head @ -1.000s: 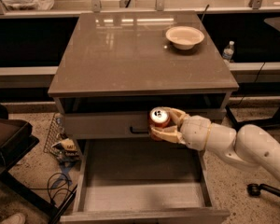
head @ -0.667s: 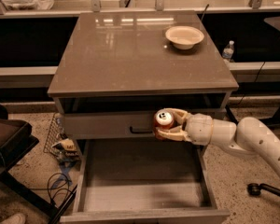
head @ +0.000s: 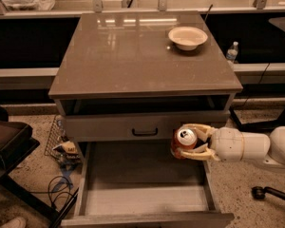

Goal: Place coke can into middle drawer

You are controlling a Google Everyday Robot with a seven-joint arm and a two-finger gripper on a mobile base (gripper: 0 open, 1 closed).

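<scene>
The coke can (head: 184, 141) is red-orange with a silver top. My gripper (head: 192, 141) is shut on it, one finger behind the can and one in front. The white arm (head: 254, 147) reaches in from the right. The can hangs over the right rear part of the open middle drawer (head: 142, 194), a wide shallow box with a pale floor, pulled out toward the camera. The can is just in front of the grey drawer front with the black bar handle (head: 145, 132).
A white bowl (head: 187, 37) sits on the cabinet top (head: 133, 56) at the back right. A water bottle (head: 232, 52) stands behind the cabinet at right. Cables and clutter (head: 61, 175) lie on the floor at left, by a dark chair (head: 4, 141).
The gripper and can have moved to the right and slightly down, now nearer the drawer's right side wall.
</scene>
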